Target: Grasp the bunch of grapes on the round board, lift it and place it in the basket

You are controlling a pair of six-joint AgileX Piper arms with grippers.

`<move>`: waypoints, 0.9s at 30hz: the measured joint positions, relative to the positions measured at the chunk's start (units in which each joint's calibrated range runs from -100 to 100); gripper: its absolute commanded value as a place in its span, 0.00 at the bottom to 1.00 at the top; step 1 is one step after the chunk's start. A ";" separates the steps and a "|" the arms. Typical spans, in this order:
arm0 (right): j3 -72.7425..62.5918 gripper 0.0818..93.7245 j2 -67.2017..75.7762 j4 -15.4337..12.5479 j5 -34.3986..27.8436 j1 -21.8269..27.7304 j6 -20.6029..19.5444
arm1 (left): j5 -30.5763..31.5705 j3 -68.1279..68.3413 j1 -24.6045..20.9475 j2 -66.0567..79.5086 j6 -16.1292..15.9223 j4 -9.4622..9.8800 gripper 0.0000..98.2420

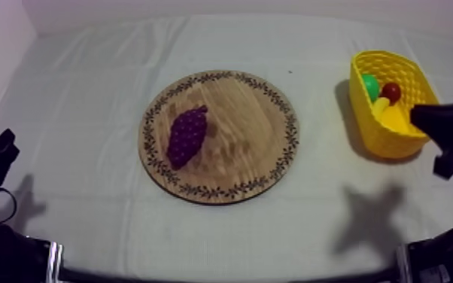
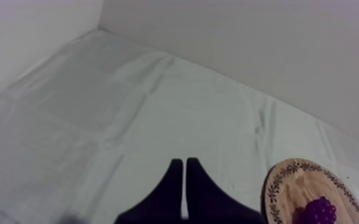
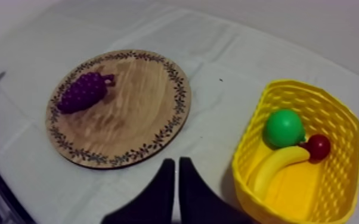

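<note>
grapes are the job, and the bunch of grapes [image 1: 187, 135] has not been lifted: it lies on its side on the wooden board, on the half toward my left arm, with its stem pointing to the board's middle.

the desk [image 1: 86, 90] is covered with a pale creased cloth. the wooden board [image 1: 267, 143] sits about mid-desk, round with a patterned rim, and carries nothing besides the grapes. the yellow basket [image 1: 386, 141] stands at my right side, well apart from the board. the right gripper [image 3: 176, 173] hangs just beside the basket's near wall, its two fingers lying together as a narrow wedge, closed on nothing. the left gripper [image 2: 185, 174] hangs at its own side of the desk, well away from the board, also closed and holding nothing. in the basket lie a banana [image 3: 277, 167], a round green fruit [image 3: 284, 127] and a small red fruit [image 3: 319, 146], all close together.

i judge the task to be at its first step, the reach toward the grapes. the next move calls for one gripper to open, come over the board, settle its fingers across the width of the bunch and close gently, since the bumpy shape could roll or slip. the basket has free room at the end nearest the right gripper for the drop.
</note>
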State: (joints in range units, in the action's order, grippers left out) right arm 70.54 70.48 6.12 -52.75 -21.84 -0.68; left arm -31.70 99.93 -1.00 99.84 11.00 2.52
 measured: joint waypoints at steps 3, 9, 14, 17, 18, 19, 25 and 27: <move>-11.28 0.00 -8.17 -0.24 -8.53 -0.97 -0.76 | 0.00 0.00 0.00 0.00 0.00 0.00 0.00; -31.54 0.00 -22.78 -0.94 -23.96 -1.89 0.68 | 0.00 0.00 0.00 0.00 0.00 0.00 0.00; -45.76 0.00 -34.46 -1.89 -35.41 -1.50 -0.42 | 0.00 0.00 0.00 0.00 0.00 0.00 0.00; -52.85 0.00 -40.72 -2.23 -40.86 -1.89 -1.20 | 0.00 0.00 0.00 0.00 0.00 0.00 0.00; -55.18 0.00 -42.83 -2.07 -42.18 -2.19 -1.71 | 0.00 0.00 0.00 0.00 0.00 0.00 0.00; -57.36 0.00 -44.85 -1.68 -43.15 -2.58 -2.37 | 0.00 0.00 0.00 0.00 0.00 0.00 0.00; -66.02 0.00 -55.00 -0.57 -44.15 -6.16 -6.96 | 0.00 0.00 0.00 0.00 0.00 0.00 0.00; -67.34 0.00 -57.80 -0.49 -44.14 -7.57 -8.78 | 0.00 0.00 0.00 0.00 0.00 0.00 0.00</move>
State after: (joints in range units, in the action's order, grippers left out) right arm 3.20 12.68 5.62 -96.89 -29.41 -9.46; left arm -31.70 99.93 -1.00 99.84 11.00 2.52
